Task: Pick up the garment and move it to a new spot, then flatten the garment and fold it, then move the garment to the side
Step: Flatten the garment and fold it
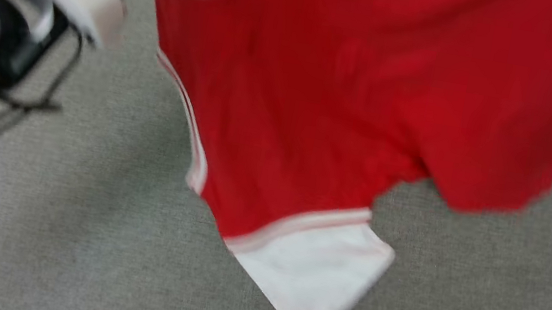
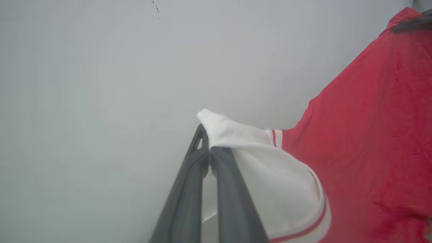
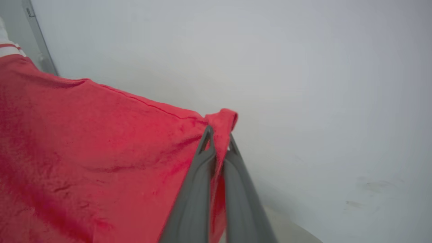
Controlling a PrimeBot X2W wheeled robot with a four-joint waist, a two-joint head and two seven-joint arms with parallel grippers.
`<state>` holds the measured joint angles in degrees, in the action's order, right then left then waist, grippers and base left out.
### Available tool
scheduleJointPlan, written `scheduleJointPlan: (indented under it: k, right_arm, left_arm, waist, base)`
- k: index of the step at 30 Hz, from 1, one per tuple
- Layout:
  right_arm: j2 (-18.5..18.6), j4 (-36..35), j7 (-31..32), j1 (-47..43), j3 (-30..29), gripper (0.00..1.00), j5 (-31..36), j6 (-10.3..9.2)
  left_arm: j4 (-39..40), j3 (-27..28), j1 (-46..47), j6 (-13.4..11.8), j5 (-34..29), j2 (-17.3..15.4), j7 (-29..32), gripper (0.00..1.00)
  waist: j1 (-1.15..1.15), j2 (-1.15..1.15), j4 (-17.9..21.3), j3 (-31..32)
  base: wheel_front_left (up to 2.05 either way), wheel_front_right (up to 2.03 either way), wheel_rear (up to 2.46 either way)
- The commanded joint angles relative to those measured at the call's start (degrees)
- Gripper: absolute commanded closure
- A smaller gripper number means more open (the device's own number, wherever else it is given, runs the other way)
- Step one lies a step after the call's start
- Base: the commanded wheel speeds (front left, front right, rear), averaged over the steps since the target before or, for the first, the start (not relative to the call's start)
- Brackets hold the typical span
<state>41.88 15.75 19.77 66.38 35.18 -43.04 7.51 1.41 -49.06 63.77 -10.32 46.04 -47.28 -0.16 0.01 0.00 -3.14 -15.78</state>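
Grey surface, one garment, gripped by left claw, right claw

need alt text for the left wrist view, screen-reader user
The left gripper is shut on the white sleeve of the red garment, pinching a fold of cloth at its fingertips. The sleeve's red-and-white striped cuff opens to the right of the fingers, with the red body beyond, against a plain pale grey wall.

A grey woven surface and a plain, pale wall.
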Motion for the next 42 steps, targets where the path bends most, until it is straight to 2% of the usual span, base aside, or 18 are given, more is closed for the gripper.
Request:
scheduleJointPlan:
  k: [1,4,5,11,17,22,25,31,38,42]
  right_arm:
    - [-1.9,1.0,0.4,4.6,-1.7,1.0,3.0,-0.05]
    - [-4.1,3.1,0.9,10.7,-4.1,1.0,6.7,-0.05]
    - [-4.1,3.1,0.9,10.7,-4.1,1.0,6.7,-0.05]
    - [-7.2,8.0,1.7,23.4,-5.8,1.0,13.4,-0.05]
    - [-9.9,14.3,0.2,34.5,-6.0,1.0,18.2,-0.05]
    - [-11.9,19.6,-2.2,39.0,-5.1,1.0,19.6,-0.04]
    - [-12.7,22.7,-4.1,39.0,-3.6,1.0,19.4,-0.04]
    - [-14.1,27.5,-8.5,33.1,1.0,1.0,16.9,-0.05]
    - [-16.3,31.4,-14.6,20.7,6.7,1.0,11.3,-0.04]
    - [-16.5,31.5,-17.6,12.4,10.7,1.0,7.7,-0.04]
  left_arm:
    - [-1.8,0.8,6.0,1.6,-1.2,1.4,1.8,1.0]
    - [-4.9,1.7,14.2,3.7,-3.0,2.9,3.9,1.0]
    - [-4.9,1.7,14.2,3.7,-3.0,2.9,3.9,1.0]
    - [-13.5,3.1,30.0,8.2,-6.1,6.5,6.4,1.0]
    - [-24.3,3.6,42.8,12.5,-8.2,10.6,6.0,1.0]
    - [-31.7,2.9,47.7,14.9,-9.1,13.1,4.1,1.0]
    - [-34.9,2.3,47.3,15.7,-8.7,13.9,2.5,1.0]
    - [-39.9,0.2,41.0,16.7,-7.3,15.0,-1.3,1.0]
    - [-41.3,-3.1,26.4,17.2,-5.2,16.0,-6.9,1.0]
    - [-39.3,-5.1,15.0,15.9,-4.0,15.6,-9.4,1.0]
  waist:
    - [-0.01,0.0,0.8,-3.7]
    - [-0.01,0.0,0.9,-6.6]
    - [-0.01,0.0,0.9,-6.6]
    - [-0.01,0.0,0.9,-11.3]
    - [-0.01,0.0,0.8,-14.2]
    - [-0.01,0.0,0.5,-15.8]
    - [-0.01,0.0,0.3,-16.4]
    - [-0.01,0.0,0.3,-16.3]
    - [-0.01,0.0,0.8,-13.2]
    - [-0.01,0.0,1.3,-10.4]
  base:
    - [0.0,0.0,0.0]
    - [0.0,0.0,0.0]
    - [0.0,0.0,0.0]
    - [0.0,0.0,0.0]
    - [0.0,0.0,0.0]
    - [0.0,0.0,0.0]
    - [0.0,0.0,0.0]
    - [0.0,0.0,0.0]
    - [0.0,0.0,0.0]
    - [0.0,0.0,0.0]
